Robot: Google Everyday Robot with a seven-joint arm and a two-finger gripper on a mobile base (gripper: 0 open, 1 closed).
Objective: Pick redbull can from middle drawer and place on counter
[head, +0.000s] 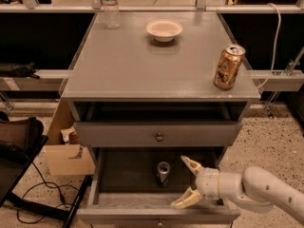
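The redbull can point(163, 172) stands upright on the dark floor of the open middle drawer point(114, 175), near its centre. My gripper point(186, 182) is open, just right of the can, over the drawer's front right part. One finger point(191, 164) points up-left and the other finger point(185, 200) lies near the drawer's front wall. The fingers do not touch the can. The grey counter point(142, 61) is the cabinet's top, above the closed top drawer point(159, 133).
On the counter stand a gold-orange can point(228, 66) at the right edge, a white bowl point(164, 30) at the back and a water bottle point(110, 4) at the back left. A cardboard box point(66, 151) and cables lie on the floor to the left.
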